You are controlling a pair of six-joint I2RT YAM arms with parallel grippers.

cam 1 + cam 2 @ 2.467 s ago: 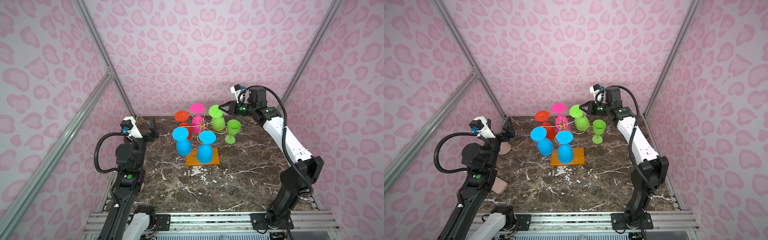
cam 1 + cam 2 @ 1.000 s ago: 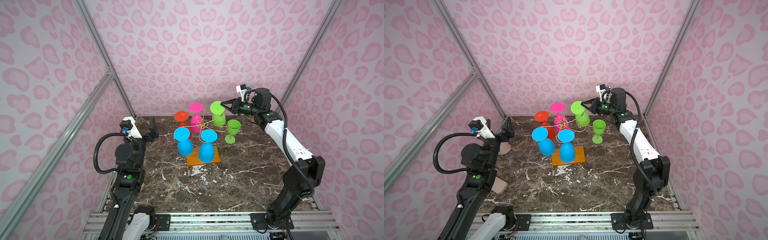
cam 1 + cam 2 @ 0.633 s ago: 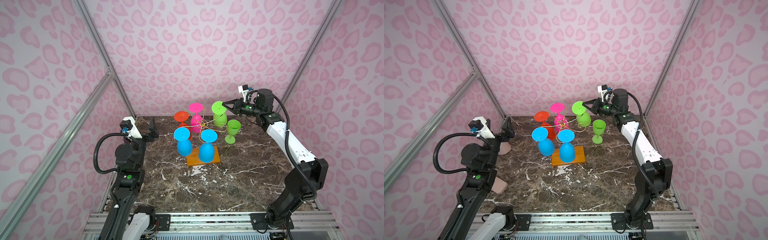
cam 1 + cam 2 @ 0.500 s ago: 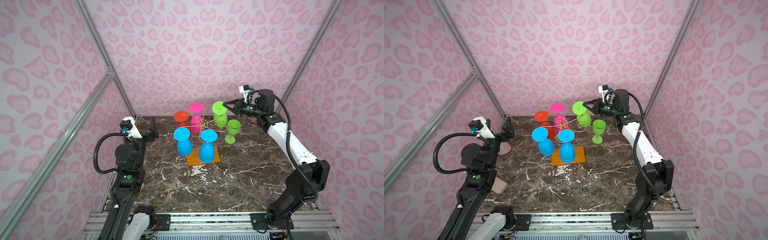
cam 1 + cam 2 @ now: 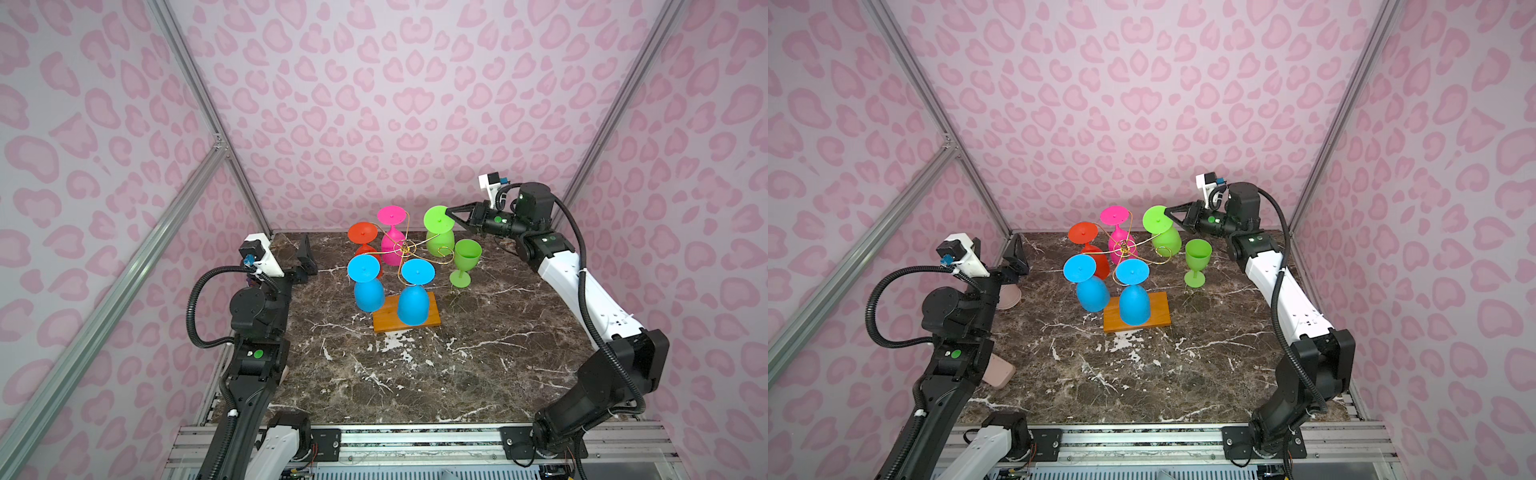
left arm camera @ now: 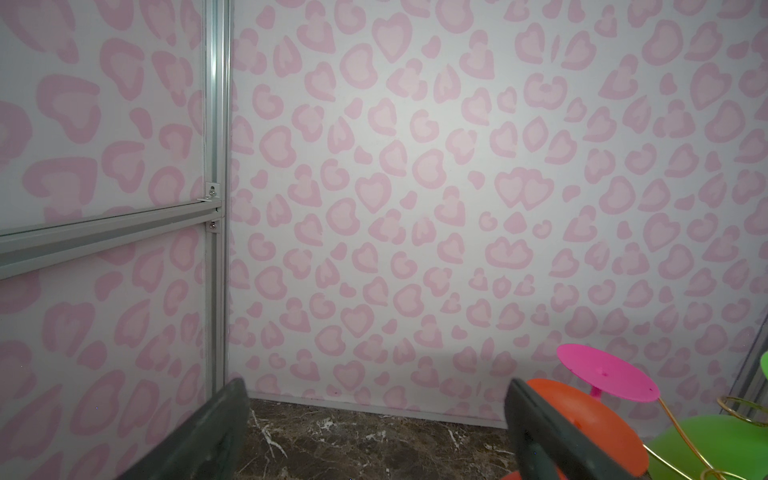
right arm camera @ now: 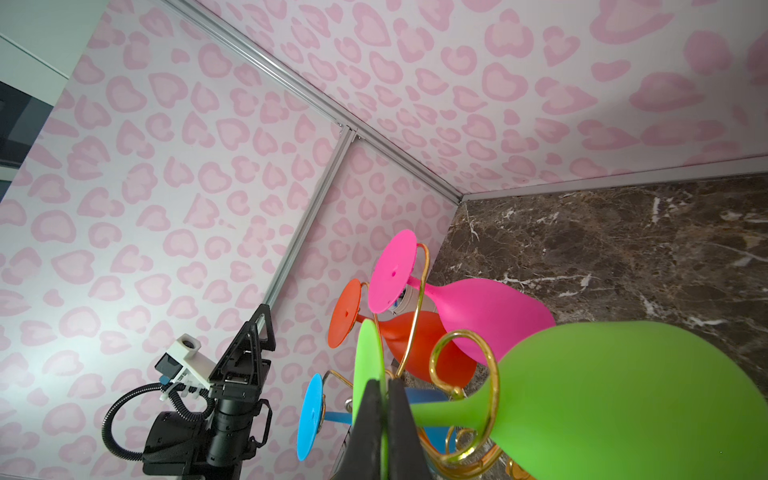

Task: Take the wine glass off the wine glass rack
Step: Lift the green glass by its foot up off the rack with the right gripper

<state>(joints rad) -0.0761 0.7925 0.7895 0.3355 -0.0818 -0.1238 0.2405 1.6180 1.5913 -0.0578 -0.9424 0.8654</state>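
Dark marble table, centre rear: gold wire wine glass rack on orange-brown wooden base. The inverted lime-green plastic wine glass has its stem inside a scroll arm. The right gripper is clamped tight on the glass's foot disc. The left gripper is spread wide, empty. Against 2.5 s ago, the glass has been drawn slightly rightward.

Matt plastic wine glass, glossy gold wire wine glass rack on smooth wooden base, polished marble-look table
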